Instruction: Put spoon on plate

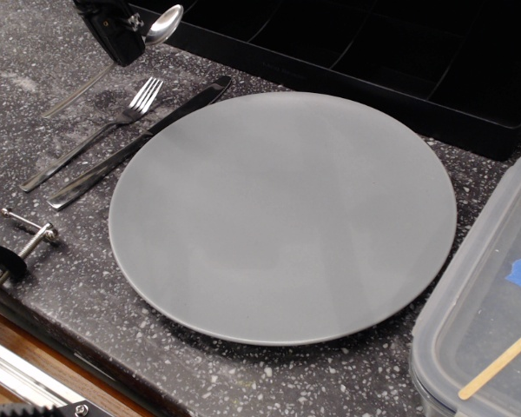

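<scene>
The grey plate [282, 213] lies in the middle of the dark speckled counter. My black gripper [120, 42] is at the top left, shut on the silver spoon [161, 26] near its neck. The spoon hangs in the air above the counter, its bowl pointing right and its handle slanting down to the left. It is up and left of the plate's edge, above the fork's tines.
A silver fork [95, 135] and a table knife [139, 143] lie side by side left of the plate. A black tray [347, 52] runs along the back. A clear plastic container [486, 304] with a wooden stick stands at the right. A metal clamp [22, 230] sits at the left front edge.
</scene>
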Motion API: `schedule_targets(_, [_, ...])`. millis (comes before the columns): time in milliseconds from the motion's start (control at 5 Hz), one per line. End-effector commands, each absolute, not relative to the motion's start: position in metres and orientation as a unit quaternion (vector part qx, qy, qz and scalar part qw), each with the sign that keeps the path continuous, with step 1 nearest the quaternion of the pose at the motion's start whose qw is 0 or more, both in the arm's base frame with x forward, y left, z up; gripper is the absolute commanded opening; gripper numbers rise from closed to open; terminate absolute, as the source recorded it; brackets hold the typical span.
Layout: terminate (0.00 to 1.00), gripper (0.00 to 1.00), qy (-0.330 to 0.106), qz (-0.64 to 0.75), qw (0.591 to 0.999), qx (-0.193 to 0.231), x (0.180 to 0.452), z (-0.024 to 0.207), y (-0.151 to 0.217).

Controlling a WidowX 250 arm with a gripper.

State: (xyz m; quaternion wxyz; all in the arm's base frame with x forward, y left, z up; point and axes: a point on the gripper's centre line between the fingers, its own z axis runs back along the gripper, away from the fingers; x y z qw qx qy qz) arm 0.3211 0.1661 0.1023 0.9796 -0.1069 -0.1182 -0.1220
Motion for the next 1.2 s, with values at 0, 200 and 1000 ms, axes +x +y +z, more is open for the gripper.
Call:
schedule_targets(0, [0.0,0.0,-0.135,-0.136,0.976,-0.103,0.305,0.127,0.105])
schedule_targets(200, [0.0,0.0,-0.12,-0.134,0.978,-0.106,0.292,0.112,0.075])
schedule_targets(1000, [1.0,0.0,-0.113,-0.142,0.977,-0.11,0.277,0.059,0.004])
